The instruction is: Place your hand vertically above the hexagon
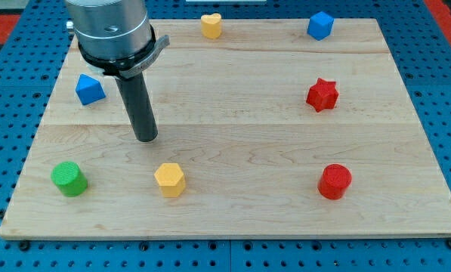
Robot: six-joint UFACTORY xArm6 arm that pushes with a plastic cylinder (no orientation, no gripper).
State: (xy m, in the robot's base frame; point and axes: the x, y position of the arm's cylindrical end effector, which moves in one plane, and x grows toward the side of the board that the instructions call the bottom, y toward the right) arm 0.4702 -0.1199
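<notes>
A yellow hexagon block lies on the wooden board near the view's bottom, left of centre. My tip is the lower end of the dark rod, which comes down from the arm at the view's top left. The tip stands a short way above and slightly left of the yellow hexagon in the view, apart from it. It touches no block.
A green cylinder lies at the bottom left, a blue triangular block at the left. A yellow heart and a blue cube lie at the top. A red star and a red cylinder lie at the right.
</notes>
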